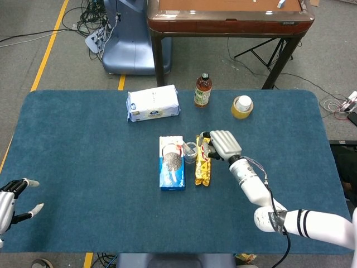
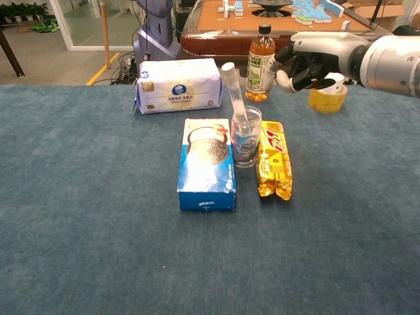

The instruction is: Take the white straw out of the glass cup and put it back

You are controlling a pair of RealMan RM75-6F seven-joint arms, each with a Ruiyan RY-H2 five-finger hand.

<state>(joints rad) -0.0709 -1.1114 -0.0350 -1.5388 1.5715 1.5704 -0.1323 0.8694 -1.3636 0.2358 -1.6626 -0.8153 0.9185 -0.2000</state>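
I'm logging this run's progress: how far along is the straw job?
The white straw stands in the glass cup, leaning left. The right robot hand is clear of it, fingers curled, holding nothing. The left robot hand idles at the table edge. Whether the straw has been out yet can't be told.

Straw (image 2: 233,95) in glass cup (image 2: 247,137) — cookie box (image 2: 207,163) left, snack pack (image 2: 273,159) right — tissue pack (image 2: 178,85) behind.

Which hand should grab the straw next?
Probably the right hand. It hovers just beside the straw standing in the cup, holding nothing. The left hand is far off at the table's near left edge.
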